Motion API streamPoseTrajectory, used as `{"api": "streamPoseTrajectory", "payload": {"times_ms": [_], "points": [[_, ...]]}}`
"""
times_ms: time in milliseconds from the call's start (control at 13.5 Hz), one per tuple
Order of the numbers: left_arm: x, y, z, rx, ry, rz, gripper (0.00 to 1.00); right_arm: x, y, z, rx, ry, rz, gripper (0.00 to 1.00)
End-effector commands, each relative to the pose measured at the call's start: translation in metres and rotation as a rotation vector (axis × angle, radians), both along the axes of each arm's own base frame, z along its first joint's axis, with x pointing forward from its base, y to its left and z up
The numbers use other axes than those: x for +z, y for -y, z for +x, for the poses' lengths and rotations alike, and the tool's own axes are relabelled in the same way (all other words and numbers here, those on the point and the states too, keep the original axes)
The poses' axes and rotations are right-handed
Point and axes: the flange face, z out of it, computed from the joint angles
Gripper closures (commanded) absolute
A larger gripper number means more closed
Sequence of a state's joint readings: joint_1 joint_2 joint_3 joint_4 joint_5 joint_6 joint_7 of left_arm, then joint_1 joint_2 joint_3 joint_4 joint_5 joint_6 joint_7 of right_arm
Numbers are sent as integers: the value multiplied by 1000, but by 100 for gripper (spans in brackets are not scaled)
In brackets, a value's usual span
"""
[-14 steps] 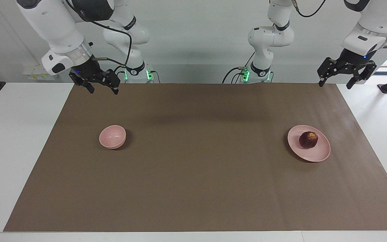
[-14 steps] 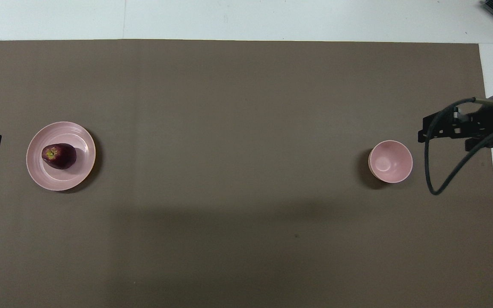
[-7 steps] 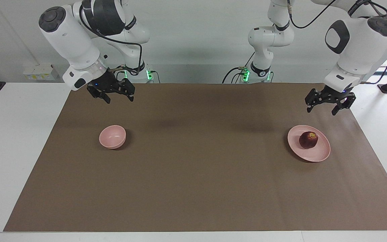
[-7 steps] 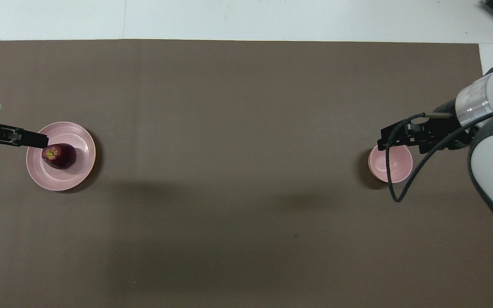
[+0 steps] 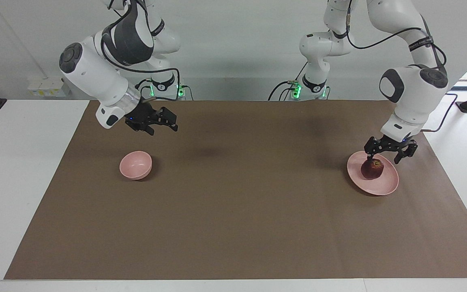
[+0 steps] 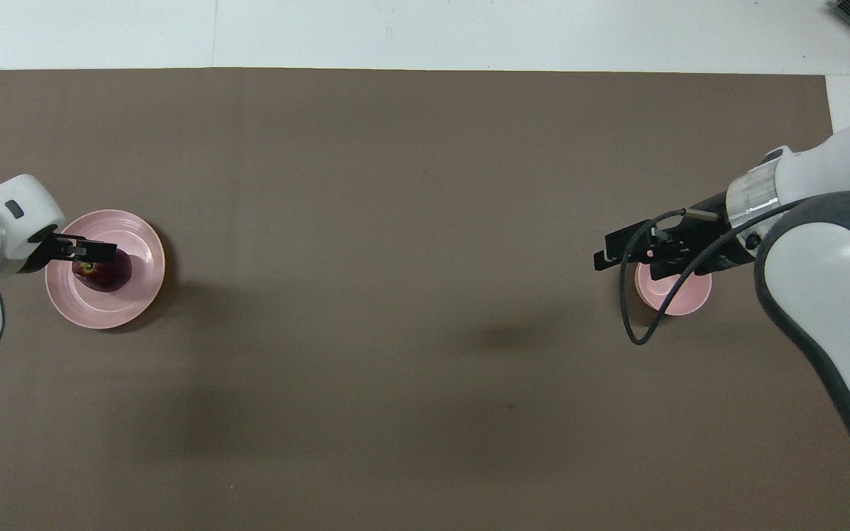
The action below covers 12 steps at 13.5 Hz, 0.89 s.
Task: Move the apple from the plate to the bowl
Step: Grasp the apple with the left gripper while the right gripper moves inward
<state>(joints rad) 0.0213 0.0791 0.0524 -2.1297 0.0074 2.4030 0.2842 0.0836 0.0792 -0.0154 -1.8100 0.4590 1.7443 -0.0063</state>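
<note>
Brown matting covers the table. We find the apple (image 5: 372, 168) on the plate (image 5: 387, 186), near its centre. We judge the reach in hand: left gripper (image 5: 386, 156) hangs above it, fingers apart. Next: descend, close. Right gripper (image 5: 161, 126) waits, apart, over the mat just beside the bowl (image 5: 136, 165).

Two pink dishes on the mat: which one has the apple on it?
The wide, shallow plate at the left arm's end holds the apple, under the open left gripper. The small deep bowl at the right arm's end holds nothing.
</note>
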Motion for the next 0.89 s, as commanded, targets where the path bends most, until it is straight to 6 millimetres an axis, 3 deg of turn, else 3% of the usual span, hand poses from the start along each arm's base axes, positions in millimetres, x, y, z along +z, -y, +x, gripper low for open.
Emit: {"api": "streamPoseTrajectory", "payload": {"times_ms": [0,222,296,444,593,667,815], "points": [[-20,-6,-7,-7,18,6,0,-35,-1,-8,31,25,101,0],[-42,-11,-22,4,-21,2,0,-49,-28,-6,-20,42,223,0],[-43,-11,-21,4,-18,2,4,-50,-50,-7,-11,62,225,0],[-44,-15,-22,10,-18,2,35,-49,-66,-7,-24,81,218,0],[-45,-15,-23,11,-32,1,83,-48,-70,-8,-33,74,230,0],[-44,-16,-22,11,-29,2,100,-48,-70,-8,-35,72,231,0],[-43,-17,-19,13,-29,2,100,-48,-79,-10,-24,69,235,0]]}}
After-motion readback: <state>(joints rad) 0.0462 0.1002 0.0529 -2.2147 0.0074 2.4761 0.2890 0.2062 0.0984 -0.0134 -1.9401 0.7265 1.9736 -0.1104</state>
